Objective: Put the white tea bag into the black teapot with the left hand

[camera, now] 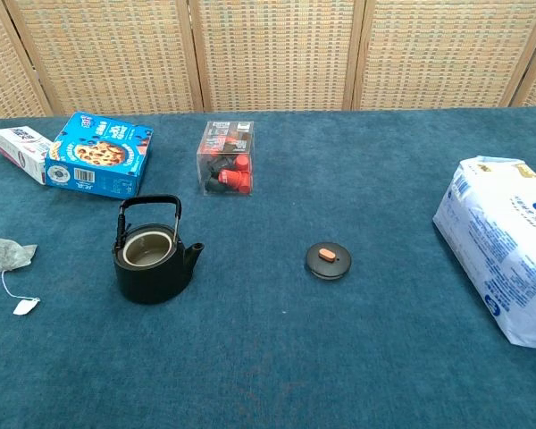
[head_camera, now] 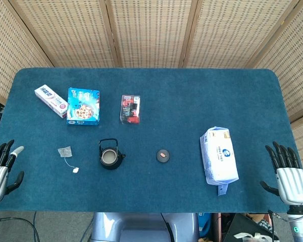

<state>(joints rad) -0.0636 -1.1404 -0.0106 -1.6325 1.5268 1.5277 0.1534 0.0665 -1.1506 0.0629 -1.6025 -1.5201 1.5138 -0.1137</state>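
My left hand (head_camera: 1, 169) and right hand (head_camera: 288, 171) hover empty, fingers spread wide, above the table near its front corners. The white tea bag (head_camera: 65, 151) lies near the front-left edge, beside the open black teapot (head_camera: 110, 157).

Tea bags: I count one tea bag (head_camera: 65, 151), white, with a string and tag.
Teapots: I see one teapot (head_camera: 110, 156), black, lid off.
Lids: one lid (head_camera: 163, 156), black with an orange knob.
Boxes: I make out three — a white box (head_camera: 51, 100), a blue box (head_camera: 83, 106), a clear box (head_camera: 130, 109) with red and black items.
Packs: one white pack (head_camera: 218, 155).
Hands: two, my left hand (head_camera: 1, 169) and right hand (head_camera: 288, 171).
Tables: one table (head_camera: 192, 101).
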